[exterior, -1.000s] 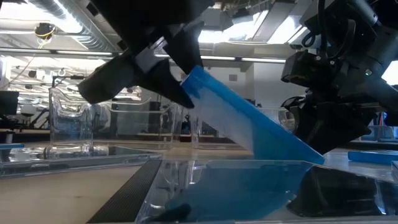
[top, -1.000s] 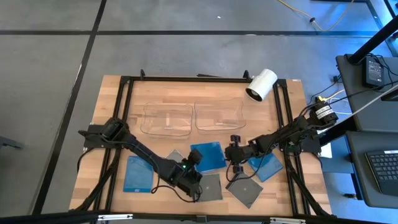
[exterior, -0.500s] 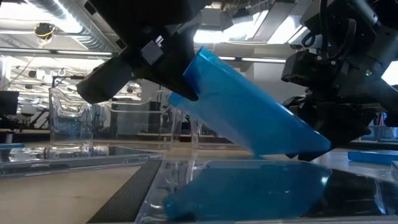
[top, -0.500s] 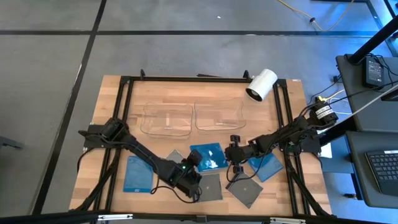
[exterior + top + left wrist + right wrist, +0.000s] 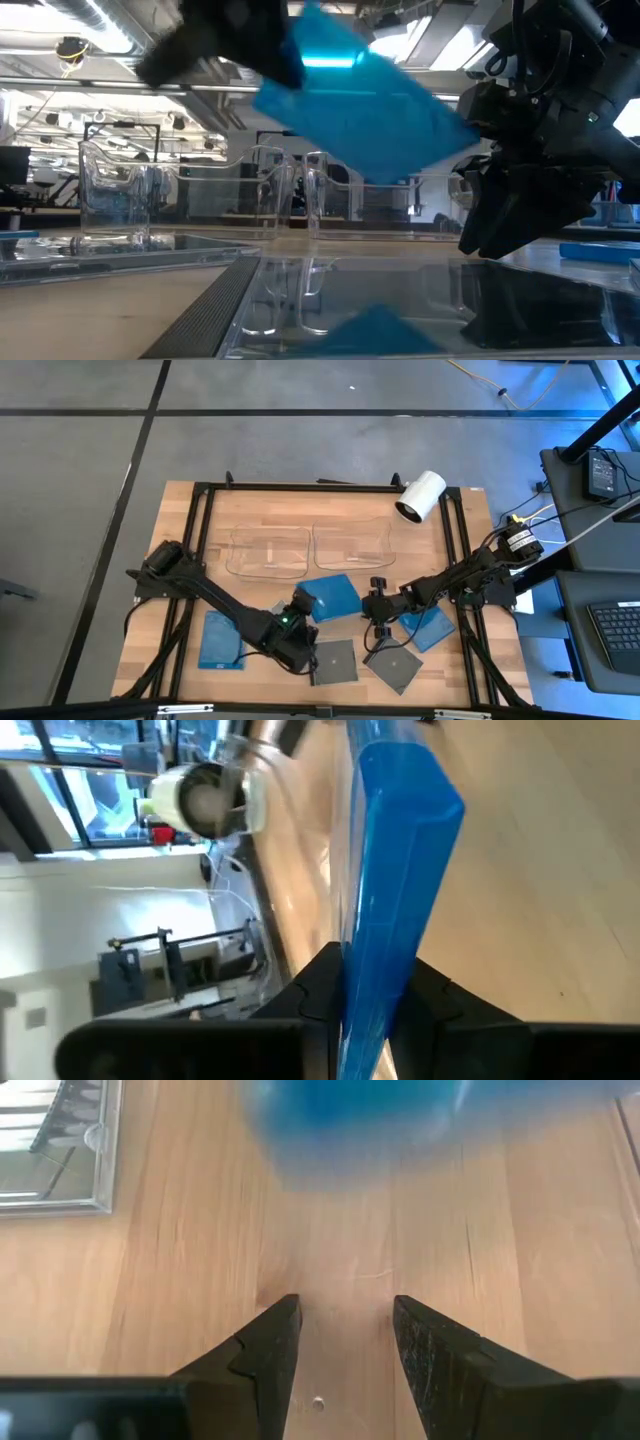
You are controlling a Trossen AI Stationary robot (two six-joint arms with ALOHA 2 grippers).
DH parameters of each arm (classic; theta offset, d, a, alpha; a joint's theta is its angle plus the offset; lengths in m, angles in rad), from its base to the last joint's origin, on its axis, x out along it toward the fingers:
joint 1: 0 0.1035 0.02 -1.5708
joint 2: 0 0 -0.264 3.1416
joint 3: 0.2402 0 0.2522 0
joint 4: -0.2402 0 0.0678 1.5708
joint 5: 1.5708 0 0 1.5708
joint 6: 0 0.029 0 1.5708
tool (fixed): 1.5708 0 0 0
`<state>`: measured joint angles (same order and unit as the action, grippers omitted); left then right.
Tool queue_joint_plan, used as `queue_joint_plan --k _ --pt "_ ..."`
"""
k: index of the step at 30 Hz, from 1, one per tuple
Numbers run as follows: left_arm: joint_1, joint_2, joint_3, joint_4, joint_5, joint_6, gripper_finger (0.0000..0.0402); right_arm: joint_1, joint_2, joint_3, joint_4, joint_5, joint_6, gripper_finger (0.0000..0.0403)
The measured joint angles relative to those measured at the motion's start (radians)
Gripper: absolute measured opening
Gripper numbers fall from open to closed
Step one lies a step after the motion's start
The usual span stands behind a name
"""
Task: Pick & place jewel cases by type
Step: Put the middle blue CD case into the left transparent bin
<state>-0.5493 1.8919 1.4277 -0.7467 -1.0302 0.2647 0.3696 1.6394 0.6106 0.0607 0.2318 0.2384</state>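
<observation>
i think i am just at the start. both trays (image 5: 305,549) at the far side of the table (image 5: 180,570) hold no cases yet, so all six still need sorting.

my left hand (image 5: 303,603) is closed tight on one blue case (image 5: 331,597). the case is up off the table, tilted, sticking out to the right of that hand, just near of the trays.

my right hand (image 5: 378,628) waits just right of it, half open, holding nothing.

one blue case (image 5: 221,640) lies near left, another (image 5: 429,626) right. dark cases (image 5: 334,659) lie at the near edge.
</observation>
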Motion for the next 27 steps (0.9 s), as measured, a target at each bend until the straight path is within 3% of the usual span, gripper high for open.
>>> queue_joint_plan --k 5,15,22,27 --pt "-0.016 -0.121 -0.001 -0.097 -0.036 -0.084 0.0057 0.001 0.0 0.0 0.006 0.006 -0.009 0.017" --pt "-0.032 -0.323 -0.026 -0.626 -0.046 -0.705 0.0052 0.0 0.001 0.0 0.016 0.01 -0.028 0.017" --pt "-0.056 -0.353 -0.193 -0.774 -0.023 -0.918 0.0055 -0.008 0.002 -0.001 0.038 0.01 -0.039 0.017" --pt "-0.06 -0.379 -0.348 -0.743 -0.021 -0.984 0.0056 -0.027 0.003 -0.002 0.066 0.014 -0.039 0.017"
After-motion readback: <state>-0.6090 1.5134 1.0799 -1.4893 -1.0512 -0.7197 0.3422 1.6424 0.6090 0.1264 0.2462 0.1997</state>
